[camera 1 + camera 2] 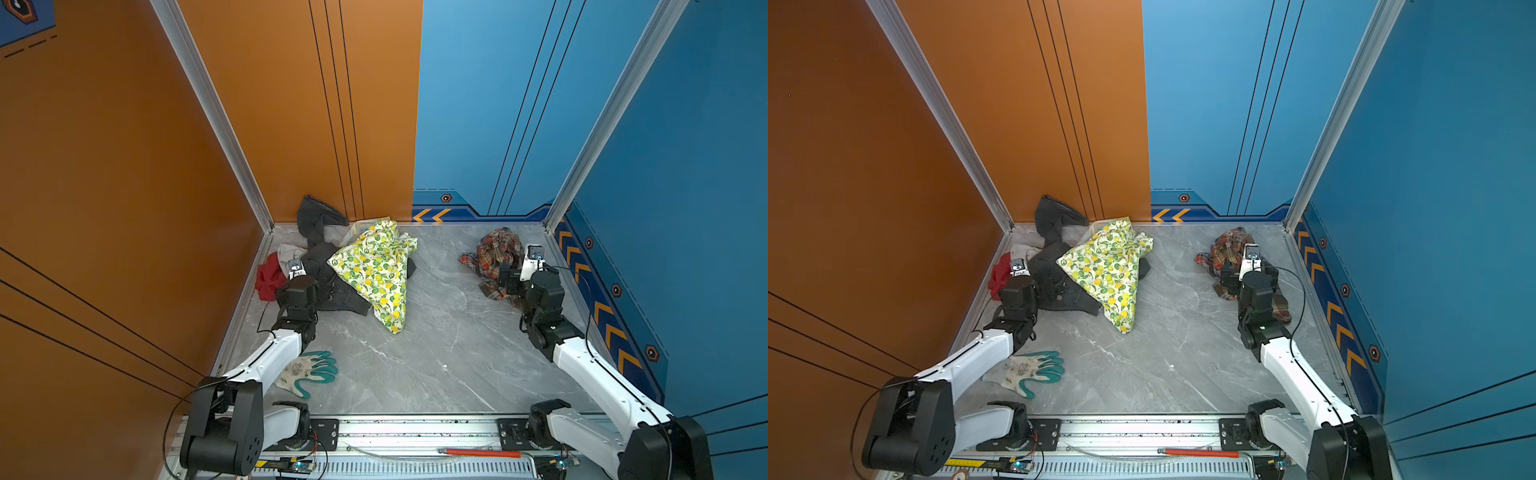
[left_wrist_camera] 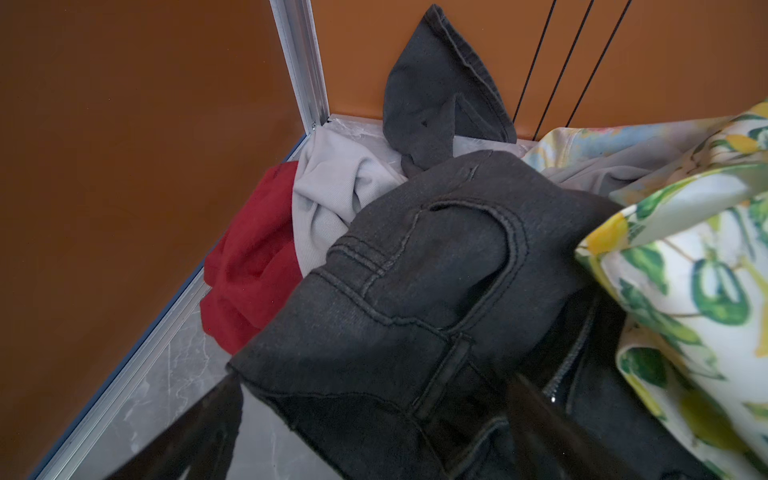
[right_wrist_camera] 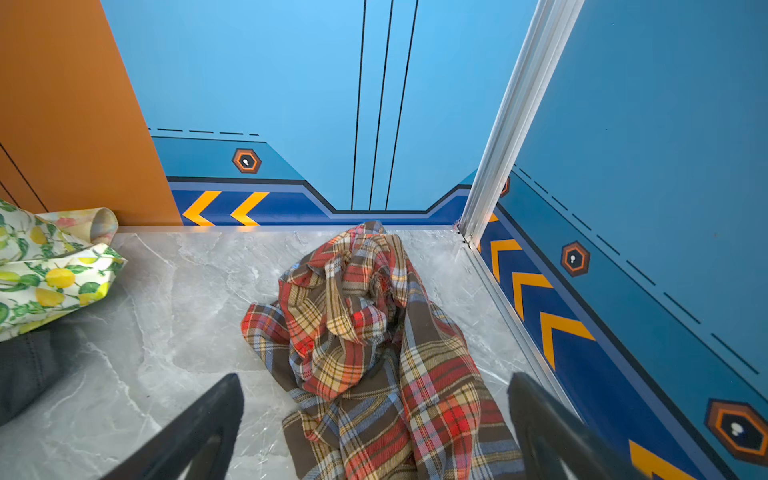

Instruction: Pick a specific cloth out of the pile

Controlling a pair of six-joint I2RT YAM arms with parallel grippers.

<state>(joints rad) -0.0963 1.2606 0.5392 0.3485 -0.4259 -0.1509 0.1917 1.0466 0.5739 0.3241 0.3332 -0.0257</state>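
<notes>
The plaid cloth [image 1: 496, 255] [image 1: 1229, 247] lies crumpled by itself at the far right, near the blue wall. My right gripper [image 3: 376, 386] [image 1: 509, 279] stands open just above it, one finger on each side of the fabric. The pile [image 1: 328, 259] sits in the far left corner: dark grey jeans [image 2: 415, 270], a lemon-print cloth [image 1: 378, 266], a red cloth [image 2: 249, 266] and a pale grey cloth [image 2: 328, 187]. My left gripper [image 2: 374, 386] [image 1: 322, 284] is open over the jeans' waistband, its fingers blurred.
A white glove with teal fingers [image 1: 309, 372] lies on the grey marble floor [image 1: 436, 353] beside the left arm. Orange walls [image 1: 124, 166] and blue walls [image 1: 685, 166] close in the back and sides. A red-handled tool [image 1: 478, 453] rests on the front rail.
</notes>
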